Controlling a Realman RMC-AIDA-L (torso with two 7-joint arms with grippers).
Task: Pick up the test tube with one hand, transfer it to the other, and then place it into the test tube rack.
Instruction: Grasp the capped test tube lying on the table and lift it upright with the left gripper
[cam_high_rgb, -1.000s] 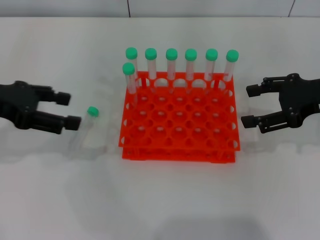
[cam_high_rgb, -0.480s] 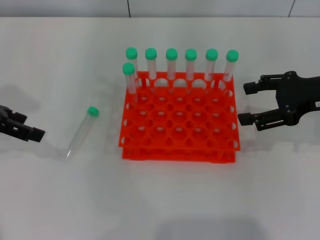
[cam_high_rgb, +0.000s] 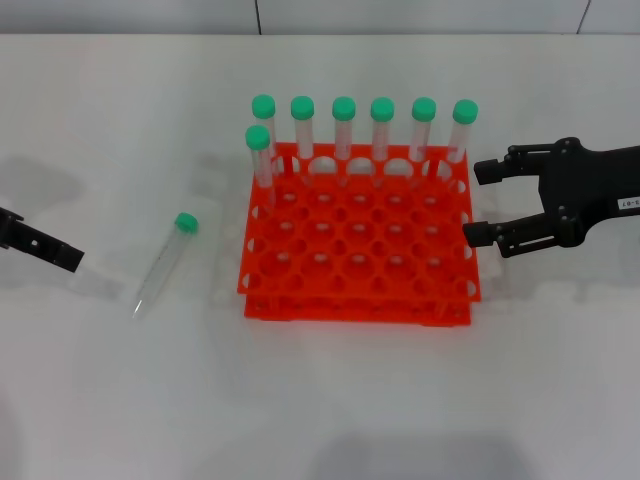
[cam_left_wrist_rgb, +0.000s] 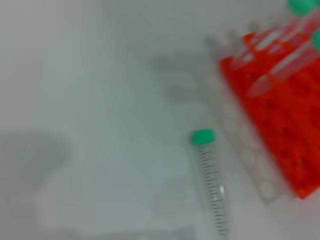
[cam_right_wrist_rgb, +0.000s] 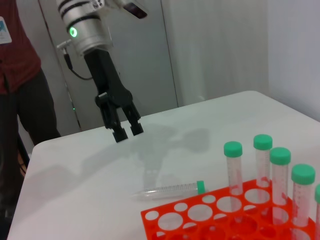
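Observation:
The test tube lies flat on the white table left of the rack, green cap pointing away from me; it also shows in the left wrist view and the right wrist view. The orange-red rack stands in the middle. My left gripper, with the green ring, hangs above the table well left of the tube, fingers wide apart and empty; only one finger shows in the head view. My right gripper, with the white label, is open and empty just off the rack's right side.
Several green-capped tubes stand upright along the rack's back row and back left corner. The rack also shows in the left wrist view and right wrist view. A person in a dark red shirt stands beyond the table.
My left gripper has pulled back to the left, away from the lying tube, almost out of the head view. My right gripper has moved a little left, closer to the rack.

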